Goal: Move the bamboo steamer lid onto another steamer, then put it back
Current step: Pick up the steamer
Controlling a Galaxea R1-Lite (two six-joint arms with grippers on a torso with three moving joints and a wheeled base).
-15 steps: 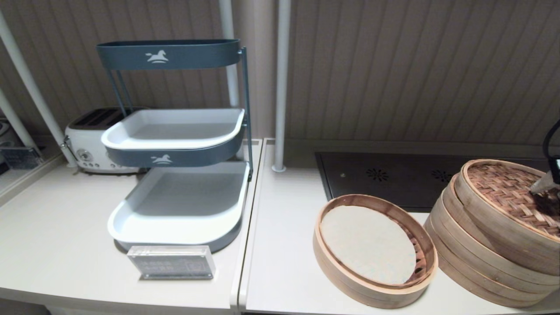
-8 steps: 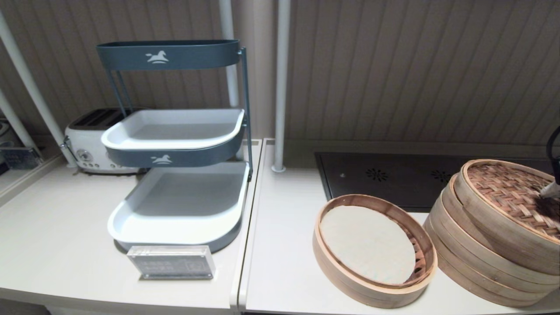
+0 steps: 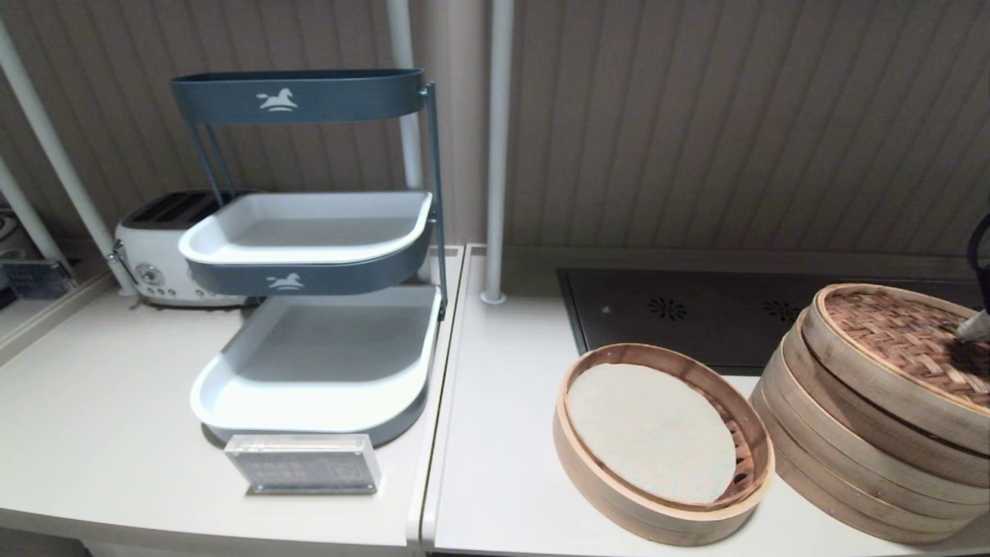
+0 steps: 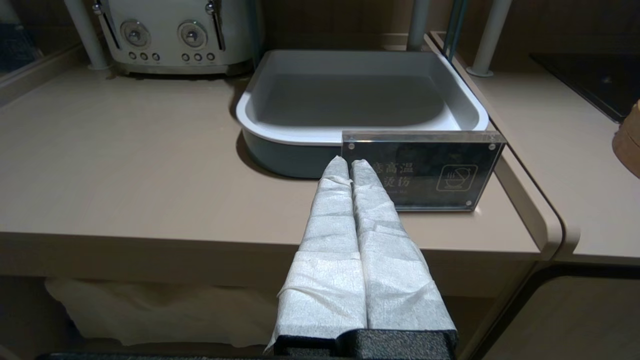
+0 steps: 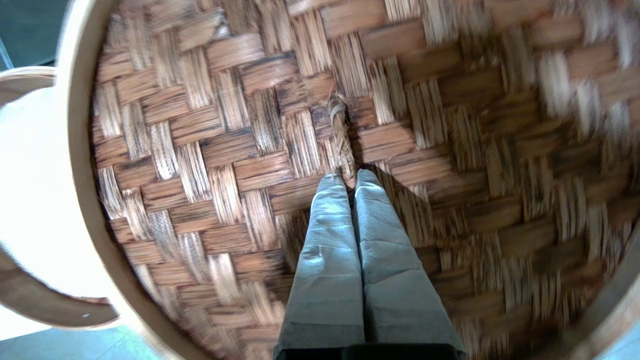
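The bamboo steamer lid (image 3: 889, 340), reddish-brown woven top in a pale rim, lies slightly tilted on top of the taller steamer (image 3: 835, 456) of stacked pale rings at the far right of the counter. My right gripper (image 3: 973, 329) comes in from the right edge and is shut on the lid's small dark centre loop (image 5: 341, 130). In the right wrist view the wrapped fingertips (image 5: 348, 177) pinch the near end of that loop against the weave (image 5: 200, 150). My left gripper (image 4: 348, 165) is parked, shut and holding nothing, in front of the counter's near edge.
The low single-tier basket (image 3: 588, 464) with a pale round liner sits just left of the tall steamer. A dark hob panel (image 3: 696, 309) lies behind them. A three-tier tray rack (image 3: 309, 255), a toaster (image 3: 155, 247) and an acrylic sign (image 3: 303, 464) stand on the left counter.
The right gripper has closed on the lid's loop, and the lid is still on the tall steamer. The left arm has not moved.
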